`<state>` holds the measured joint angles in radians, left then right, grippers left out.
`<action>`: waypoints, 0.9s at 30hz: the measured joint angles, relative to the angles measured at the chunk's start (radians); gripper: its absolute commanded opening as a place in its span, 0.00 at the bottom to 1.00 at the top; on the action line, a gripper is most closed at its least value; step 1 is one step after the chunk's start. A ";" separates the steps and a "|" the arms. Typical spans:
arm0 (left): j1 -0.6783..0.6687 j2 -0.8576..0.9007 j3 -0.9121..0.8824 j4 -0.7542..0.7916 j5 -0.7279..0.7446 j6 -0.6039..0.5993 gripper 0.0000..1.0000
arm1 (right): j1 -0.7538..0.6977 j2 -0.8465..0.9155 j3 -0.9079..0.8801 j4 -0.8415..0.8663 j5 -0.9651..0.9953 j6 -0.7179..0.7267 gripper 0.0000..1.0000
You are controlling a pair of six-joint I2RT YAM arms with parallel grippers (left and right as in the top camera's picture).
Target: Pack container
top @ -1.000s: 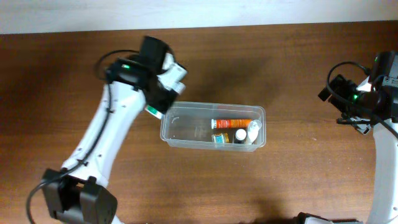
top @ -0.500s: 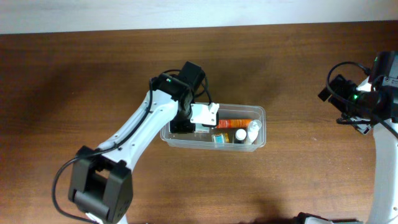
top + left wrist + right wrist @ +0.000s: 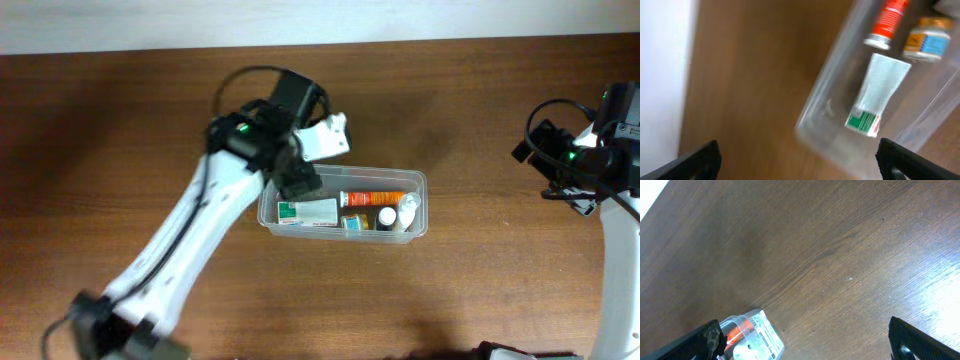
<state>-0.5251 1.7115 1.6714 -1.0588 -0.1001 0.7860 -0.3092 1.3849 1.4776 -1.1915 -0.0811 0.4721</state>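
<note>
Left wrist view shows the left jaws spread apart and empty, the container [image 3: 826, 112] ahead of them holding the carton [image 3: 876, 95]; the retreat should go straight up, clear of its rim.

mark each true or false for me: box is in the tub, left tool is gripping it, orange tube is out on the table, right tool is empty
1. The white-and-green carton box lies inside the container. True.
2. The left tool is shut on the carton box. False: it is open and empty, above the container's end.
3. The orange tube lies on the table outside the container. False: it lies inside, beside the carton box.
4. The right tool is open and holds nothing. True.
</note>
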 measured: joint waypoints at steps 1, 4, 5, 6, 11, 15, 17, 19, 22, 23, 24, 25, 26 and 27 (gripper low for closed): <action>0.000 -0.050 0.003 -0.014 -0.035 -0.054 1.00 | 0.000 0.000 0.000 0.000 0.000 0.000 0.98; 0.000 -0.194 0.008 -0.076 -0.117 -0.195 1.00 | 0.000 0.000 0.000 0.000 0.000 0.000 0.99; 0.000 -0.241 0.010 -0.109 -0.134 -0.240 1.00 | 0.000 0.000 0.000 0.000 0.000 -0.001 0.99; 0.000 -0.279 0.010 -0.143 -0.145 -0.275 1.00 | 0.000 0.000 0.000 0.001 0.000 -0.001 0.99; 0.001 -0.496 0.010 -0.294 -0.140 -0.494 1.00 | 0.000 0.000 0.000 0.000 0.000 0.000 0.99; 0.002 -0.627 0.007 -0.311 -0.095 -0.612 1.00 | 0.000 0.000 0.000 0.000 0.000 0.000 0.99; 0.002 -0.704 -0.023 -0.275 -0.098 -0.671 1.00 | 0.000 0.000 0.000 0.000 0.000 0.000 0.99; 0.002 -0.794 -0.106 -0.206 -0.125 -0.731 1.00 | 0.000 0.000 0.000 0.000 0.000 -0.001 0.99; 0.002 -0.943 -0.311 -0.064 -0.182 -0.820 1.00 | 0.000 0.000 0.000 0.000 0.000 -0.001 0.99; 0.002 -1.019 -0.443 0.047 -0.211 -0.857 1.00 | 0.000 0.000 0.000 0.001 0.000 -0.001 0.99; 0.002 -1.056 -0.512 0.091 -0.226 -0.871 1.00 | 0.000 0.000 0.000 0.000 0.000 -0.001 0.99; 0.002 -1.105 -0.613 0.195 -0.245 -0.887 1.00 | 0.000 0.000 0.000 0.000 0.000 0.000 0.99; 0.002 -1.138 -0.681 0.268 -0.257 -0.896 1.00 | 0.000 0.000 0.000 0.001 0.000 0.000 0.99; 0.002 -1.179 -0.801 0.359 -0.280 -0.911 1.00 | 0.000 0.000 0.000 0.000 0.000 -0.001 0.99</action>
<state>-0.5236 0.5327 0.8700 -0.7002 -0.3798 -0.1249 -0.3092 1.3849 1.4776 -1.1912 -0.0811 0.4713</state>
